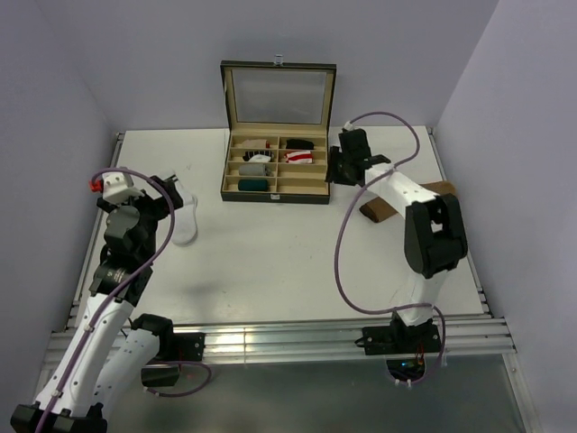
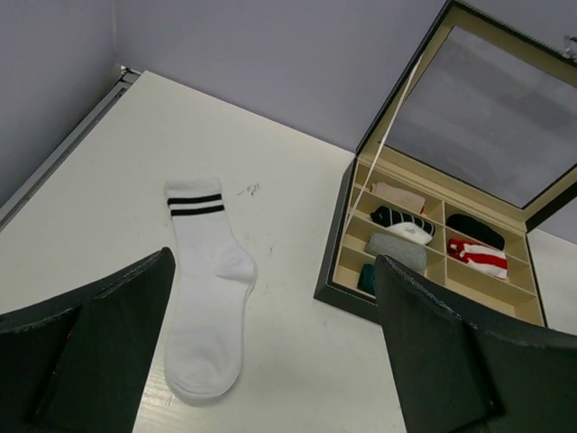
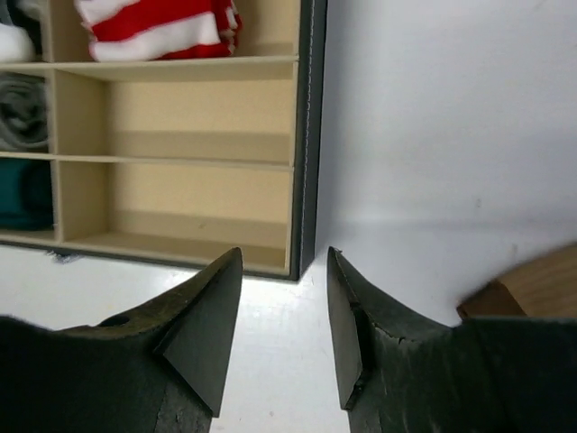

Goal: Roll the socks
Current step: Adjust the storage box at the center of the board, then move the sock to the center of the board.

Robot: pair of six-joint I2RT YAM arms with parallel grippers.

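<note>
White sock (image 2: 209, 289) with two dark cuff stripes lies flat on the table (image 2: 297, 379), toe end between the left gripper (image 2: 273, 262) fingers and nearer the left one. Jaws spread wide, holding nothing. Right gripper (image 3: 284, 257) hangs at the box (image 3: 306, 135) corner, fingers partly apart, nothing between them. Tan-brown sock (image 3: 532, 280) is just beside its right finger, and the red-and-white sock (image 3: 153, 27) sits in a compartment.

Box (image 1: 275, 195) w/ lid up sits back-centre on table (image 1: 270, 262), rolled bundles (image 1: 257, 169) in its compartments. Flat sock (image 1: 185, 219) lies left of box; second sock (image 1: 377, 211) to the right.
</note>
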